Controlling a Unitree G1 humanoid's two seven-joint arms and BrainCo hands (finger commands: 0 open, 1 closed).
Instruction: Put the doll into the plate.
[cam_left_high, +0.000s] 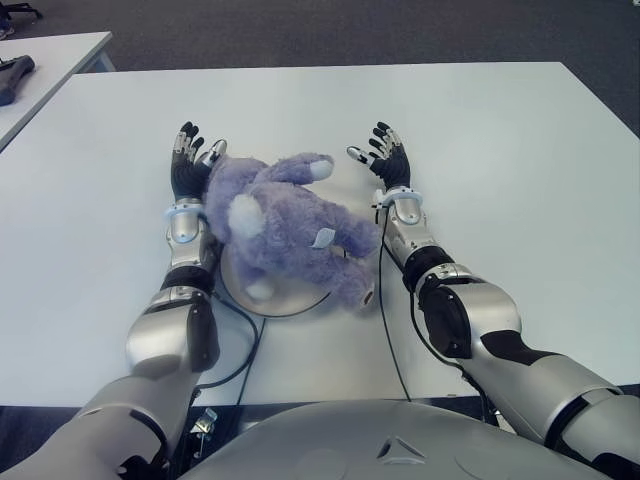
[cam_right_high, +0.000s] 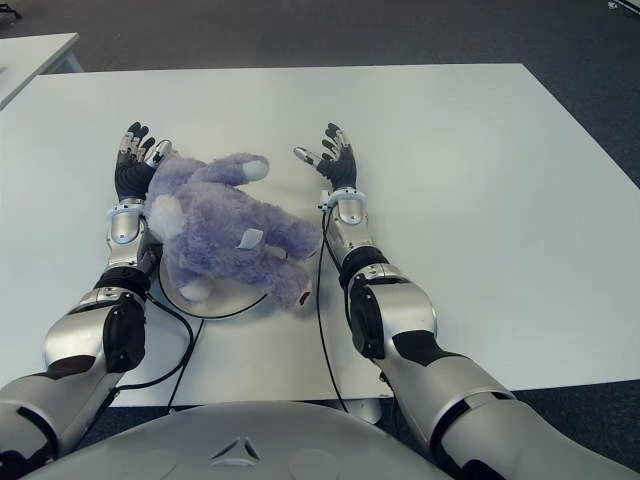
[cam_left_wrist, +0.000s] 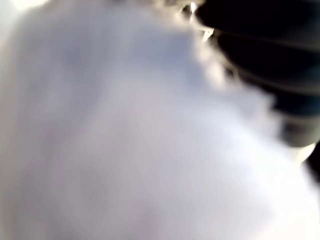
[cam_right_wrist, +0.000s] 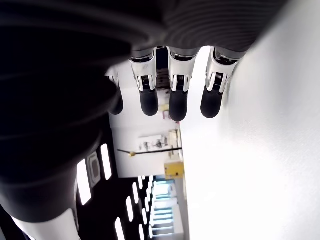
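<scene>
While doll lies on plate, both hands spread, holding nothing.

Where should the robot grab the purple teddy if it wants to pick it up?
Probably around its fat middle, one hand on each side. The doll lies flat across the plate, with the open left hand at its left and the open right hand to its right, so squeezing inward from both sides suits the soft, wide body.
</scene>
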